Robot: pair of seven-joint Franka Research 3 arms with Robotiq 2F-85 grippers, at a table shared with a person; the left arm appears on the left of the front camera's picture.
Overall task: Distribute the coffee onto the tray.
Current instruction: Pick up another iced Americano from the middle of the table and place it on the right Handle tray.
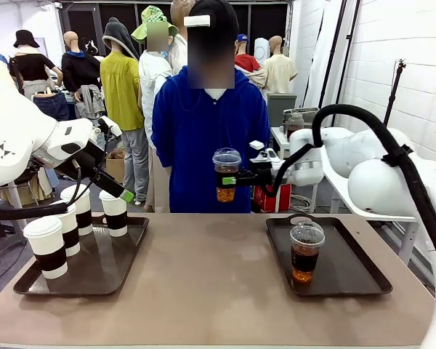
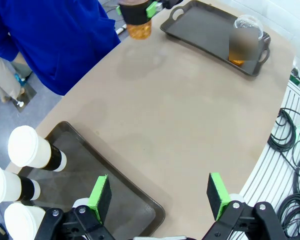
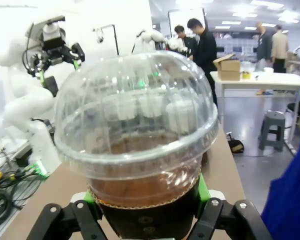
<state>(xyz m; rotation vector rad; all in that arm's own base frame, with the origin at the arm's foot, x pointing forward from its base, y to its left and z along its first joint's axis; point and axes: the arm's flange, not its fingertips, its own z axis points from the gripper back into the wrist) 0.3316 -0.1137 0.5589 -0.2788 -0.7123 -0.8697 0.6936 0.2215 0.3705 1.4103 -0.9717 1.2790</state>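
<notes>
The right jaws (image 1: 227,179) pinched an iced coffee (image 1: 226,175) by its dark band and held it upright in the air above the far edge of the table (image 1: 203,291), just in front of a person in a blue top (image 1: 207,131). In the right wrist view the green pads (image 3: 203,187) pressed both sides of that cup (image 3: 140,145), its clear dome lid filling most of the picture.

A second iced coffee (image 1: 306,251) stood upright on the right tray (image 1: 360,280), near its front left part.

On the left tray (image 1: 94,273) stood four paper cups with white lids and dark sleeves: one at the near left (image 1: 46,246), one behind it (image 1: 67,229), one farther back (image 1: 78,207), and one toward the tray's far right (image 1: 115,212).

The left jaws (image 1: 116,190) hung high above the near right corner of that tray, clear of the paper cups, spread wide and holding nothing. From the left wrist, the two green pads (image 2: 101,192) stood well apart over the tray's corner (image 2: 135,200) and the bare table (image 2: 190,125), with three lidded cups (image 2: 32,150) lying off to the left of the picture.
</notes>
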